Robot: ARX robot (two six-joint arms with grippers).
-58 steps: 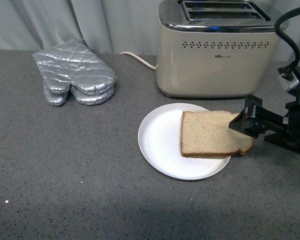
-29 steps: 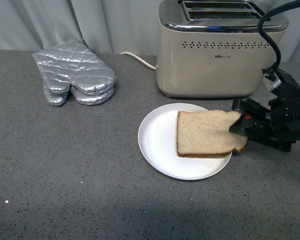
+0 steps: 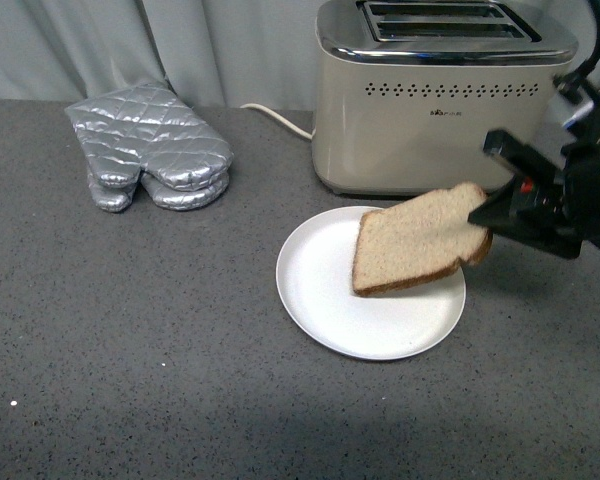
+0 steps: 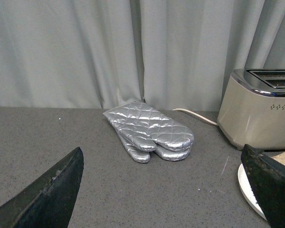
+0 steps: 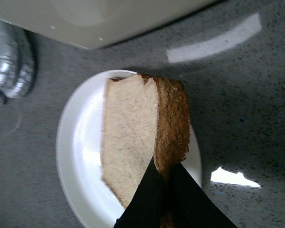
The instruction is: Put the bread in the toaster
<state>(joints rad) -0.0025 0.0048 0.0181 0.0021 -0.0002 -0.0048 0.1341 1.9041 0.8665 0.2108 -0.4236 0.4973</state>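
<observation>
1. Clearly, right gripper [image 3: 480,215] clamped tight on bread's [image 3: 412,240] crust edge; slice tilted over plate's [image 3: 320,290] 3 o'clock side.
2. Beyond, at plate's 12 o'clock, toaster [image 3: 430,130], top cropped.
3. Only 2 fingertips of left gripper [image 4: 161,156] visible, spread wide, holding nothing.

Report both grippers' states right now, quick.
Left gripper: open, holding nothing.
Right gripper: shut on the bread, pinching one edge of the slice.

a dark grey speckled countertop [image 3: 130,350] runs back to pale grey pleated curtains [image 3: 90,40] hanging behind it.
</observation>
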